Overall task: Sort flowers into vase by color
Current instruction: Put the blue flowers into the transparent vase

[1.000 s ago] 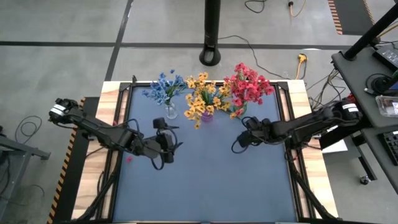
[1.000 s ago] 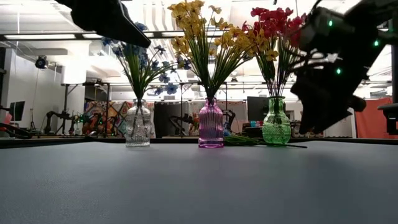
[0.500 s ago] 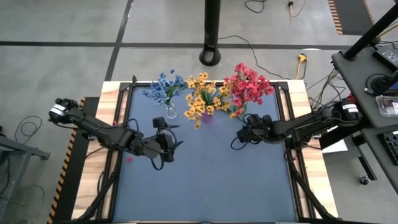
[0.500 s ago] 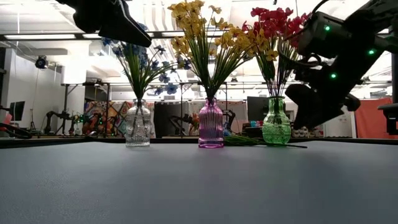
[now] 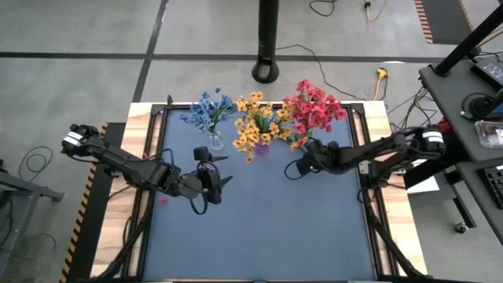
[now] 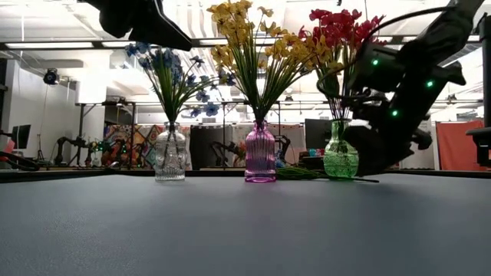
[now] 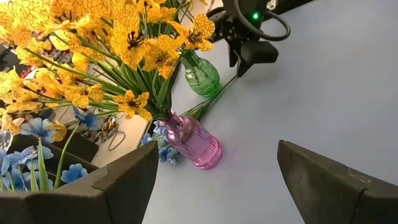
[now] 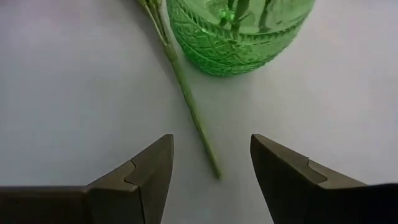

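Three vases stand in a row near the far edge. A clear vase (image 5: 214, 142) holds blue flowers, a purple vase (image 5: 261, 148) holds yellow-orange ones, and a green vase (image 5: 305, 141) holds red ones. One loose green stem (image 8: 186, 102) lies flat on the table, running from beside the green vase (image 8: 239, 37) toward the purple vase (image 7: 194, 142); I cannot see its blossom end. My right gripper (image 8: 211, 142) is open just over the stem's free end, a finger on either side. My left gripper (image 5: 216, 182) hovers open over the table, nearer than the clear vase.
The table is a blue-grey mat (image 5: 259, 228) with wooden borders. The three bouquets spread wide and overlap above the vases (image 6: 261, 46), close to my right arm (image 6: 399, 92). Bare mat lies on the near side of both grippers.
My right gripper has moved toward the far edge and leftward, up to the green vase, and has come down close to the table over the loose stem. It has stayed open. The vases and the stem have not moved.
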Tool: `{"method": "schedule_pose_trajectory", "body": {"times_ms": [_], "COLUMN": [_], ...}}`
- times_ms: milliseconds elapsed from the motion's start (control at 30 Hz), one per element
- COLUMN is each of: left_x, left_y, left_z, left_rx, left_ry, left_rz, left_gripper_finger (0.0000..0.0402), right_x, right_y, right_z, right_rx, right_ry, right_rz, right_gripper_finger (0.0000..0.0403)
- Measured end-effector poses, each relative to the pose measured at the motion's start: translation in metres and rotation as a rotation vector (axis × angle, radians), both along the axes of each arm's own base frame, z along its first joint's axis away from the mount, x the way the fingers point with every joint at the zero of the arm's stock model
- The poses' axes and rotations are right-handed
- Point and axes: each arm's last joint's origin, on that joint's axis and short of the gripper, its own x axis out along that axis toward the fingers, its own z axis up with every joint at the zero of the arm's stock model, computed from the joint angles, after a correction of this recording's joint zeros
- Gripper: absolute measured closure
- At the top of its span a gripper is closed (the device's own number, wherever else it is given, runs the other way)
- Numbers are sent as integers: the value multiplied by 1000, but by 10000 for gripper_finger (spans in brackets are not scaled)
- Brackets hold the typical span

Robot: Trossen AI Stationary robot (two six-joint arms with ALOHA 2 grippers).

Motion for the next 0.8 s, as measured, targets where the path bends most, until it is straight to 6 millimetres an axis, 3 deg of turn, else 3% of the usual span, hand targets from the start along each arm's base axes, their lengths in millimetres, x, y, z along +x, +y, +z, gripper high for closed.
{"method": "schedule_pose_trajectory", "body": {"times_ms": [333, 800], "left_x": [0, 0], "left_y": [2, 3], "left_z": [-4, -5], "left_rx": [4, 1], "left_ry": [11, 9], "left_rz": [9, 12], "left_gripper_finger": [92, 92], "right_x": [8, 9], "right_y": [-6, -4], "right_z": [-15, -18], "right_rx": [32, 139], "right_ry": [15, 12], "right_rz": [-6, 40], "right_gripper_finger": [217, 387]}}
